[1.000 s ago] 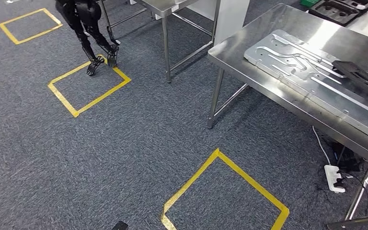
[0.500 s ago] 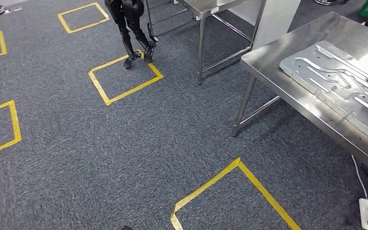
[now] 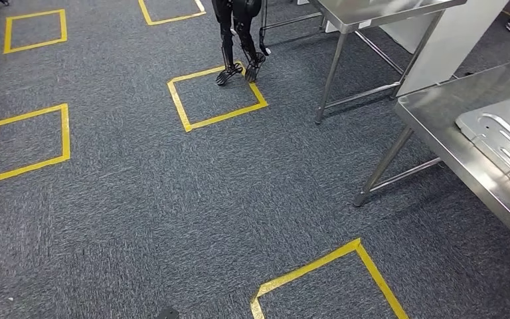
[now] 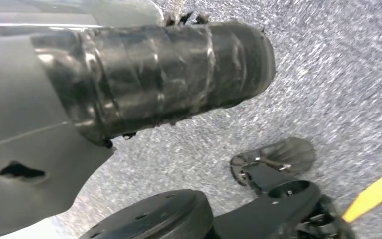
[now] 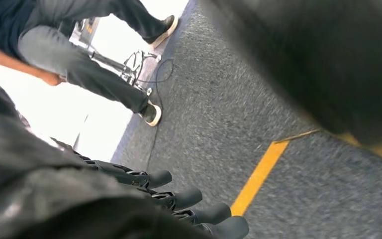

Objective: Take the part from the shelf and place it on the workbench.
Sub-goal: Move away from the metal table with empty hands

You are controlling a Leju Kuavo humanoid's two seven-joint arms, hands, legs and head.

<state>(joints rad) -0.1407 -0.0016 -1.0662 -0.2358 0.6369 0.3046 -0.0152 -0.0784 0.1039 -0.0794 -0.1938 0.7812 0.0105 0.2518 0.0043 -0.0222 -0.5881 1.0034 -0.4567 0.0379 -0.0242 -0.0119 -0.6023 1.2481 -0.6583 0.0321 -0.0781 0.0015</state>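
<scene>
The head camera has swung since the earlier frames, so the whole scene has slid rightward: the steel tabletop (image 3: pixel 478 159) now sits at the right edge of the head view, and more squares of yellow tape (image 3: pixel 214 96) show on the floor. Grey carpet (image 3: pixel 139 212) fills most of the room. The pressed metal part (image 3: pixel 505 136) lies flat on that tabletop, partly cut off by the picture's edge. A second steel table (image 3: pixel 372 10) stands farther back, beside a white panel (image 3: pixel 451 40). Another dark legged robot (image 3: pixel 239 33) stands at the corner of one tape square. In the right wrist view the right hand (image 5: pixel 169 204) hangs over the carpet, its dark fingers (image 5: pixel 206 214) extended side by side and grasping nothing, with a person's legs (image 5: pixel 94 69) beyond. In the left wrist view the left hand (image 4: pixel 154 74) is seen from behind; whether its fingers are released or clenched cannot be told.
</scene>
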